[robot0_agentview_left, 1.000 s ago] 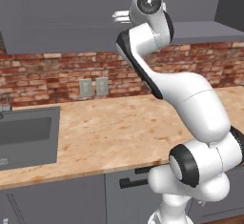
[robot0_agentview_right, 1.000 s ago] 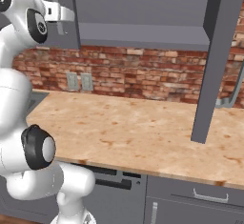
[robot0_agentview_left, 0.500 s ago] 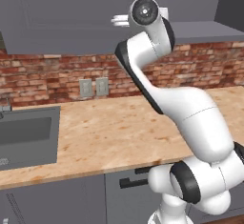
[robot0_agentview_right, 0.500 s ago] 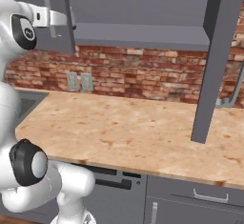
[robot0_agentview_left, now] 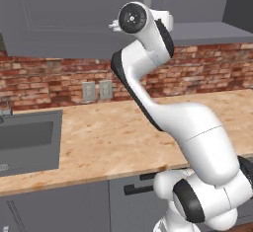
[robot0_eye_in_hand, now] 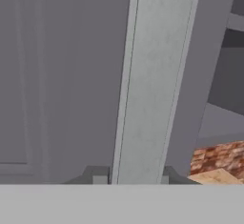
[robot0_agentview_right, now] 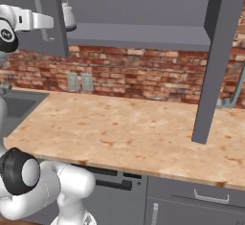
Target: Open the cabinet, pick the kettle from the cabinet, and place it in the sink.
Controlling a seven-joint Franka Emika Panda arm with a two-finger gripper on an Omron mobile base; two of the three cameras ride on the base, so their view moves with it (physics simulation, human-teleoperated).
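The claw (robot0_eye_in_hand: 131,180) is sitting closed on the left door's handle (robot0_eye_in_hand: 155,82), one small dark tip showing on each side of the pale bar at the bottom of the hand view. The bar is running lengthwise up and away from the tips, so its long axis is lying across the grip, which is what a pull on the door needs.

In the right base view the hand (robot0_agentview_right: 33,21) is reaching up to the left door (robot0_agentview_right: 50,16) of the cabinet (robot0_agentview_right: 139,8), and that door is already standing part-way swung out from the front. The right door (robot0_agentview_right: 217,59) is hanging wide open, edge-on over the bench (robot0_agentview_right: 129,128).

The kettle (robot0_agentview_right: 67,13) is standing on the cabinet floor at the left end, just behind the left door's free edge, and only its silver side and black handle are peeking past it. So the kettle is lying beyond the door from the claw: the panel is standing between them. Judging by this, the door has to swing further toward the robot before the claw can let go and go round the edge to the kettle.

The sink (robot0_agentview_left: 27,139) is lying at the bench's left end, low and to the left of the arm, well apart from the kettle and beneath the part-open left door of the cabinet. There is a single arm, so nearness is not a choice here.
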